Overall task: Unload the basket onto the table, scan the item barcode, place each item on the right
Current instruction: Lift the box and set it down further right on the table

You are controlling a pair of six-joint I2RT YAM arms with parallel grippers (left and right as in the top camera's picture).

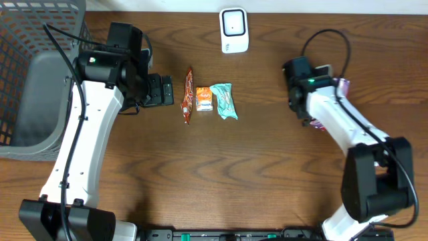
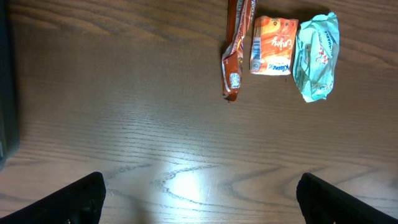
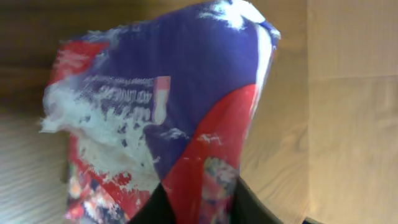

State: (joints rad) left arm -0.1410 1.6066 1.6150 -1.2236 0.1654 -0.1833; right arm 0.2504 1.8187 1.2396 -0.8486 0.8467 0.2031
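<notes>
The purple-and-red packet is held up over the right side of the surface, its lower edge running down between the fingers of the right gripper. How firmly they are clamped on the film cannot be told from the wrist view. That is the main hazard: the wrapper is crinkled, glossy and limp, so a loose pinch could let it slide out or flop over on the way to a reading. The creases and glare may also break up the code. No barcode is clearly legible on the face shown, so the wrong side may get presented. The white device at the far edge, probably the scanner, stands well apart from the packet, so a long carry gives the film time to sag. Off to the left lie a brown stick wrapper, an orange carton and a teal packet, which a low sweep could knock. The left gripper hangs beside them, fingers spread wide and empty.
</notes>
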